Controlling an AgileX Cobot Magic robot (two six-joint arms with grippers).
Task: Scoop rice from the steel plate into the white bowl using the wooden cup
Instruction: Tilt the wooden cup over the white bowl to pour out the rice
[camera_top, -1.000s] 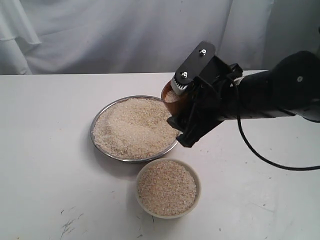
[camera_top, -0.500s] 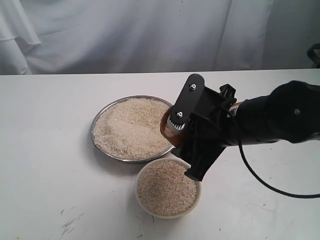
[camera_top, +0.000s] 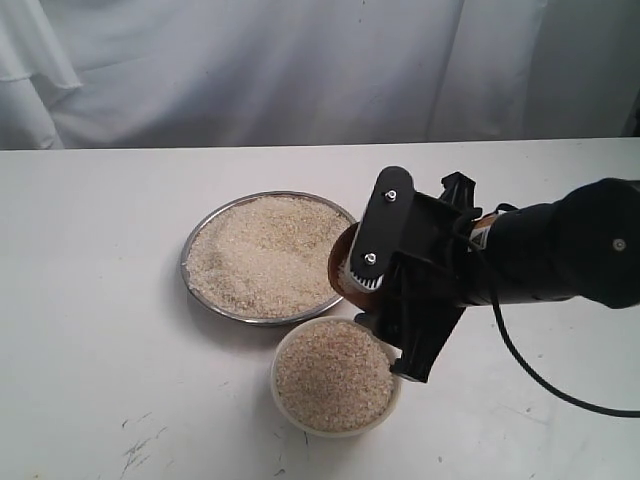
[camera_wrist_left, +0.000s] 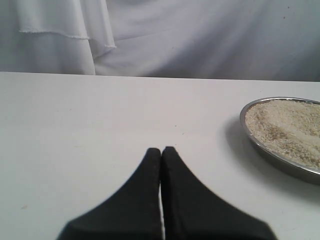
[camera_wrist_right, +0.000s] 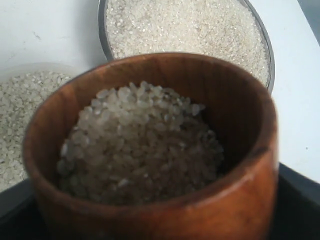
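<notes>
Rice, pale beige grains, fills the reddish-brown wooden cup my right hand pinches over the small cream-white bowl, beside the shiny round steel plate; my left hand is pressed together.

Reddish-brown wooden cup (pale rice).

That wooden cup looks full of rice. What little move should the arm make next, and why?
Probably ease the wooden cup a little further over the white bowl before tipping it. The right arm's fingers hold the cup, full of rice, near the bowl's rim on the side of the steel plate. Tipping here might spill grains onto the table.
</notes>
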